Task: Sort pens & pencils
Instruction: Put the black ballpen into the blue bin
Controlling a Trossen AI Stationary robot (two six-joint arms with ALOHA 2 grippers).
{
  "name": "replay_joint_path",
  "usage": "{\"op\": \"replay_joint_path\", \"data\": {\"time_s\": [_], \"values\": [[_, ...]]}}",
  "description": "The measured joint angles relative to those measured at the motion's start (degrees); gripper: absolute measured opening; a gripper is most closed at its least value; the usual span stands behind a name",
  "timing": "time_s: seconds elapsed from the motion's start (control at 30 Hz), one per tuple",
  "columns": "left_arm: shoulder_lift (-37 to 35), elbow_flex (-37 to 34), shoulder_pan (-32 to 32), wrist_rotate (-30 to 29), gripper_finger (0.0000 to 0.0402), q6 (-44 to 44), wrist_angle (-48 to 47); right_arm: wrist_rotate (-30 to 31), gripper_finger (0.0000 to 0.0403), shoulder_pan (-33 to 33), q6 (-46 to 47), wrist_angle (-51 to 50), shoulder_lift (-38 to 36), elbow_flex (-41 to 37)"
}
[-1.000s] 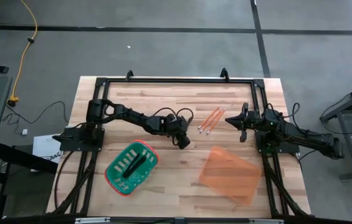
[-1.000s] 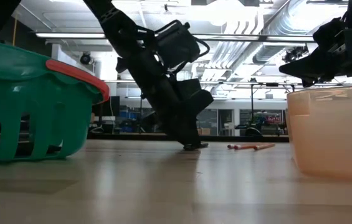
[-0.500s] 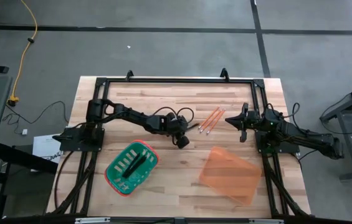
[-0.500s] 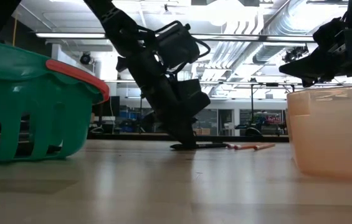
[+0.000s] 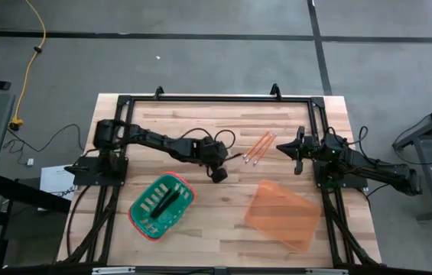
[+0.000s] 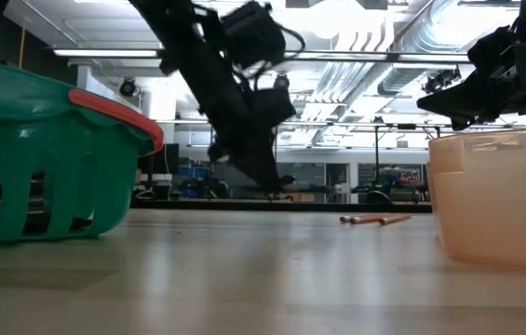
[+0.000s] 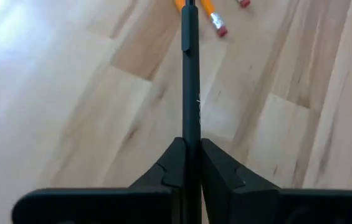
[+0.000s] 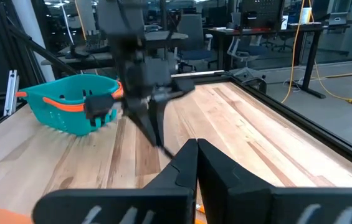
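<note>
1. The left arm reaches from its base at the table's left side across toward the middle, wrist bent downward.
2. The left gripper (image 5: 217,169) hangs above the table surface, clear of it in the low view, its fingers (image 7: 174,167) pressed together on a pen (image 7: 190,68) that sticks straight out ahead of them.
3. The right arm lies folded low along the table's right side, forearm pointing toward the centre.
4. The right gripper (image 5: 295,152) is held above the table at the right, its fingers (image 8: 185,163) closed against each other with nothing between them.
</note>
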Motion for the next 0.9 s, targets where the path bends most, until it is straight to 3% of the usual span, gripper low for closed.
{"op": "replay_joint_path", "data": {"time_s": [0.2,0.5,0.9], "values": [[-7.2,0.07,-1.99,-1.75,0.0008,-0.02,-7.21,0.0,0.0,0.0,0.01,0.0,0.0,0.0],[-17.14,0.12,-10.86,-6.55,0.0015,-4.88,-20.43,0.01,0.0,0.0,0.01,0.0,0.06,0.02],[-23.51,0.16,-30.27,-17.43,0.0014,-25.34,-40.22,0.01,0.0,-0.02,0.01,0.01,0.0,0.02]]}}
